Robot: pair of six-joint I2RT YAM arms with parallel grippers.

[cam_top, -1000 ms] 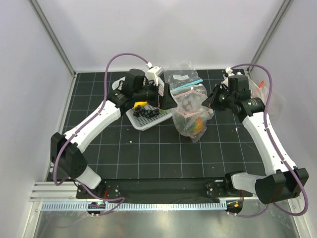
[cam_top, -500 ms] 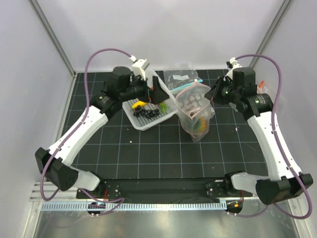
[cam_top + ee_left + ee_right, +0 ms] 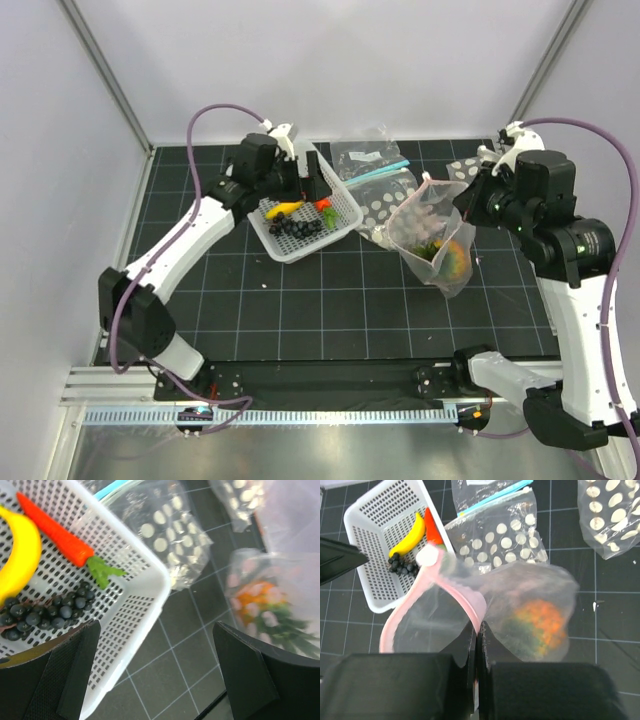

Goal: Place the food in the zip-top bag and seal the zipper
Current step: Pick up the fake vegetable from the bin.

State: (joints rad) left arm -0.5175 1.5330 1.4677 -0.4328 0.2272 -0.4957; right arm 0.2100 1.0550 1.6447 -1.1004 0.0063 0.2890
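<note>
My right gripper (image 3: 464, 206) is shut on the pink zipper strip (image 3: 438, 581) of the dotted zip-top bag (image 3: 428, 228) and holds the bag up with its mouth open. The orange pineapple (image 3: 543, 621) sits inside, also seen from above (image 3: 452, 260). The yellow banana (image 3: 283, 208), orange-red carrot (image 3: 322, 205) and dark grapes (image 3: 281, 228) lie in the white basket (image 3: 262, 238). My left gripper (image 3: 318, 185) hangs open and empty over the basket's right edge (image 3: 145, 605), with the banana (image 3: 20, 555), carrot (image 3: 60, 537) and grapes (image 3: 45, 615) below it.
A flat dotted bag (image 3: 500, 545) and a clear bag with a teal strip (image 3: 495, 497) lie behind the held bag. Another dotted bag (image 3: 610, 515) lies at the far right. Grey walls close in the black grid mat.
My right arm has lifted the bag and carried it right and nearer, with the pineapple inside. My left gripper has drawn back a little to the left over the basket.
</note>
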